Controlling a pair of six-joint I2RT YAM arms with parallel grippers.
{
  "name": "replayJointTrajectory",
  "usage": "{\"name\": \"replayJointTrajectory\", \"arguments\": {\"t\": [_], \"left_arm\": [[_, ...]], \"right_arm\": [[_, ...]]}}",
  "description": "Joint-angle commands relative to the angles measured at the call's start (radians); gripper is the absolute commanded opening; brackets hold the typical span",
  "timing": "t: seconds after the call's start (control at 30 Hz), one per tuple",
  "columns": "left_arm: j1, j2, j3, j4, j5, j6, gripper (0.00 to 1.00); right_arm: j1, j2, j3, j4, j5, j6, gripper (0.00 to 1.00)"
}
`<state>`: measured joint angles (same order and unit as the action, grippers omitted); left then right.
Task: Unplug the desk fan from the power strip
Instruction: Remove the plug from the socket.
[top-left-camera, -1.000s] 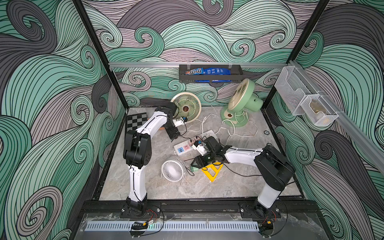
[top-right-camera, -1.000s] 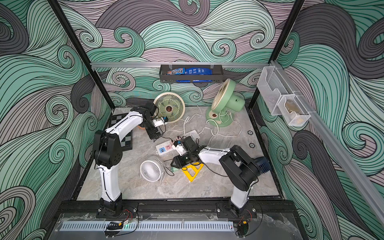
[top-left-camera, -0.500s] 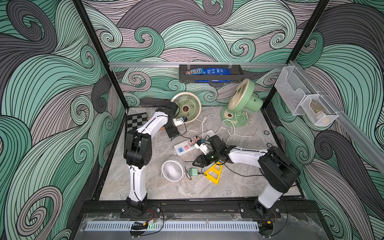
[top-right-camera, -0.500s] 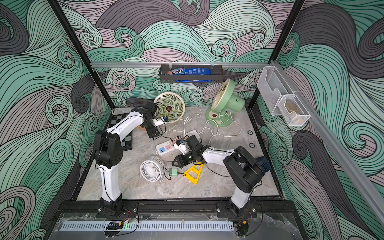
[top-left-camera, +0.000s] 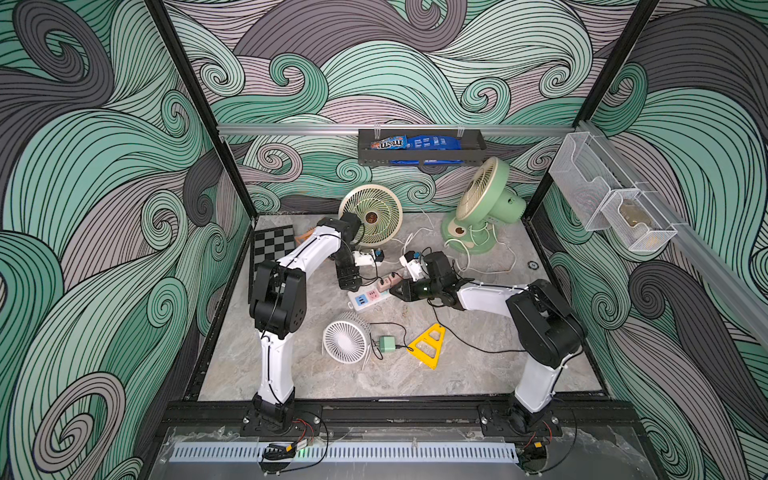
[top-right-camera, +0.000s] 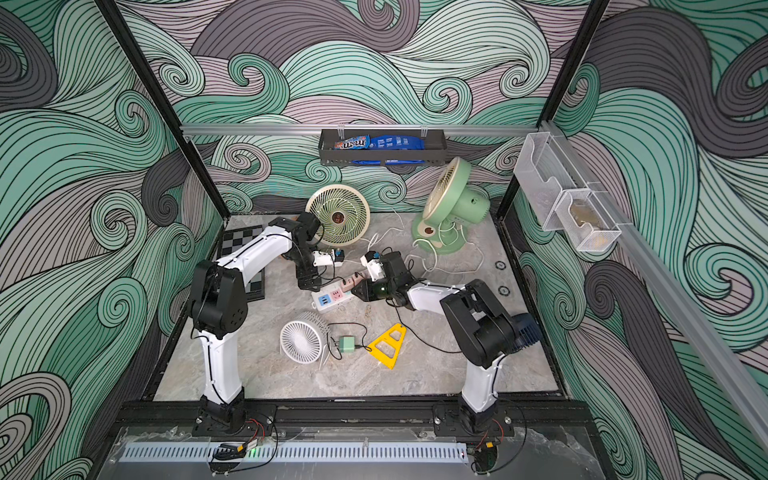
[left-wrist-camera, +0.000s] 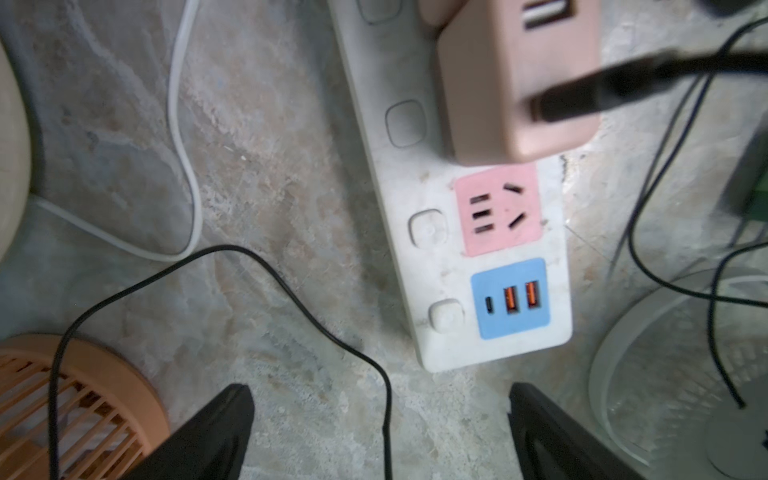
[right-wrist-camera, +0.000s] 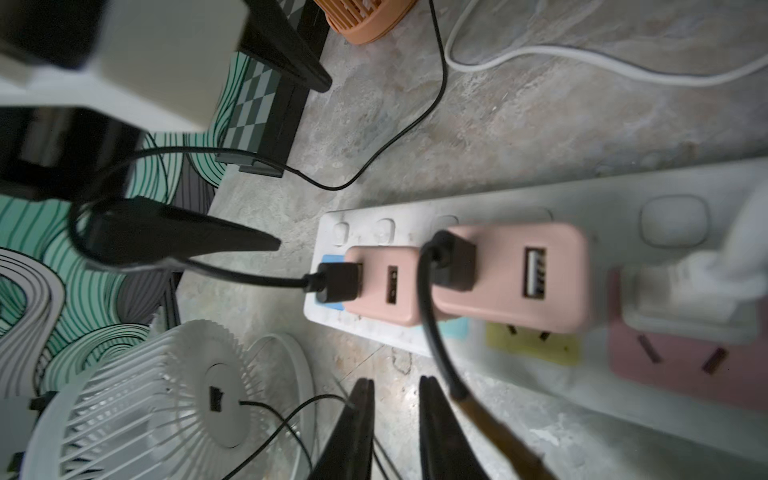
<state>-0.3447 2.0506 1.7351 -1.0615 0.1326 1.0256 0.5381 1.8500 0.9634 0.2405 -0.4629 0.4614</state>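
Jaws of the right gripper (right-wrist-camera: 395, 388) stood drawn almost together, with only a thin slit between them and nothing in it. The gripper hung low over the table (top-left-camera: 478, 374) on the near-right side of the power strip (right-wrist-camera: 519, 199), its tips aimed at the strip's middle. A black cable (right-wrist-camera: 432, 345) dropped just beside one finger, outside the gap.

That cable ran from a black USB plug in one of two pink USB adapters (right-wrist-camera: 540, 274) seated side by side in the strip. The other adapter also carried a black plug. Toward the far-right end, a white plug (right-wrist-camera: 690, 299) sat in a pink socket.

The left gripper (left-wrist-camera: 380, 399) was spread wide and empty. It hovered just off the strip's near-left end, where a pink socket and a blue USB square stood free. A thin black cable lay on the table under the gap between its fingers.

The strip lay near the middle of the table, slanting from near-left to far-right between the two grippers.

Nearer than the strip lay a small white fan (top-left-camera: 345, 343). A green adapter (top-left-camera: 387, 344) lay loose on the table just right of it, apart from the strip. A yellow triangle (top-left-camera: 428, 347) lay right of the adapter.

A small orange fan (left-wrist-camera: 62, 407) sat left of the left gripper. A cream fan (top-left-camera: 370, 216) and a green fan (top-left-camera: 486, 199) stood upright at the far edge, with white cords trailing from that end. A chessboard (top-left-camera: 272, 245) lay at the far left.
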Motion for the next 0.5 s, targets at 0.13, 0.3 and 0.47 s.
{"name": "replayJointTrajectory", "arguments": {"t": [0.13,0.3,0.47], "left_arm": [[-0.002,-0.002,0.072,-0.116,0.169,-0.001,0.99],[-0.002,0.013,0.089,-0.109,0.246,-0.041,0.98],[-0.013,0.023,0.089,-0.081,0.283,-0.076,0.98]], "right_arm": [[0.009,0.042,0.015,0.104,0.148,0.102,0.1],[0.023,0.059,0.005,0.107,0.195,0.132,0.07],[0.038,0.084,0.027,0.112,0.21,0.138,0.07]]}}
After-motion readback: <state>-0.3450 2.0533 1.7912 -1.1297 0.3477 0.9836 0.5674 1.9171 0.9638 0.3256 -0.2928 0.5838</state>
